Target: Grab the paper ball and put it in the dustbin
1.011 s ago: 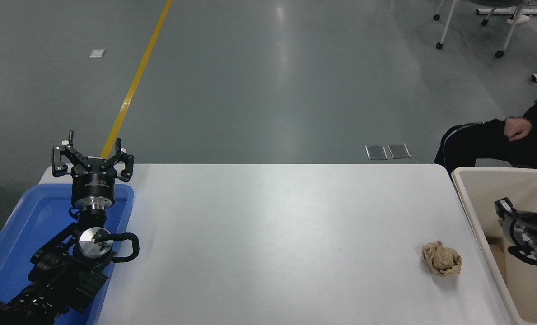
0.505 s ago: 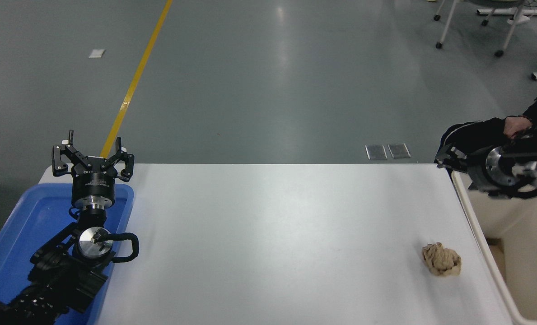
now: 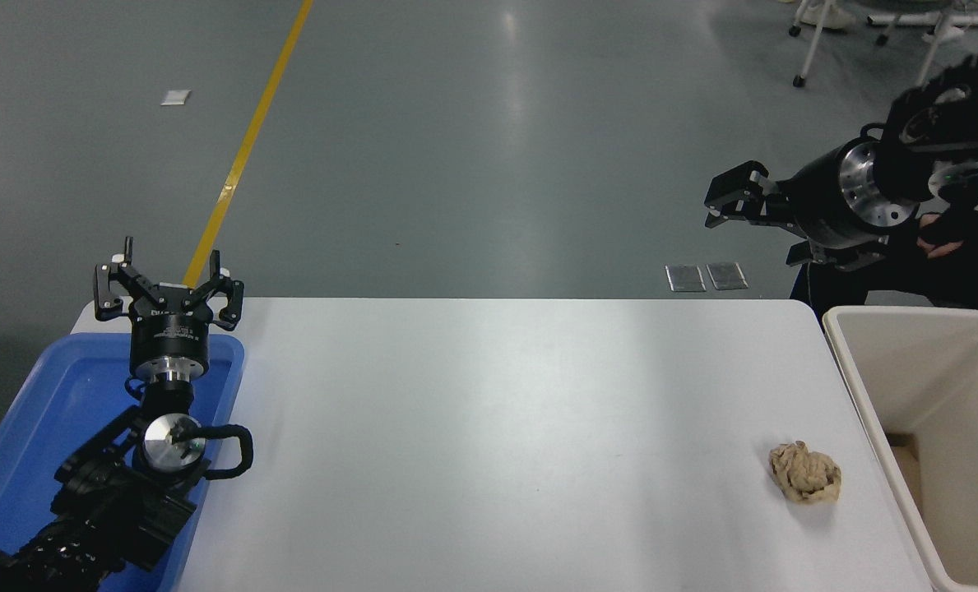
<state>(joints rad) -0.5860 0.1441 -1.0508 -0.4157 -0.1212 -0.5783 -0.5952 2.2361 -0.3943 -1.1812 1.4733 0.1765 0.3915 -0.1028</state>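
A fist-sized crumpled wad of tan-brown paper, the paper ball (image 3: 804,472), lies on the white table (image 3: 497,427) near its right edge, towards the near side, just beside the left wall of the large rectangular cream-beige plastic dustbin (image 3: 859,395) but apart from it. The dustbin stands off the table's right end, with its thick rounded rim about level with the tabletop. The right gripper (image 3: 723,201) hangs in the air high above the table's far right corner, well apart from the paper ball, pointing towards the left of the picture; its black fingers (image 3: 735,179) stand parted with nothing between them. Behind its arm, a person in dark clothing sits at the far right, one hand (image 3: 937,243) partly showing. The left gripper (image 3: 168,284) is parked at the lower left, over the far end of a shallow blue plastic tray (image 3: 61,395), its fingers spread wide and empty.
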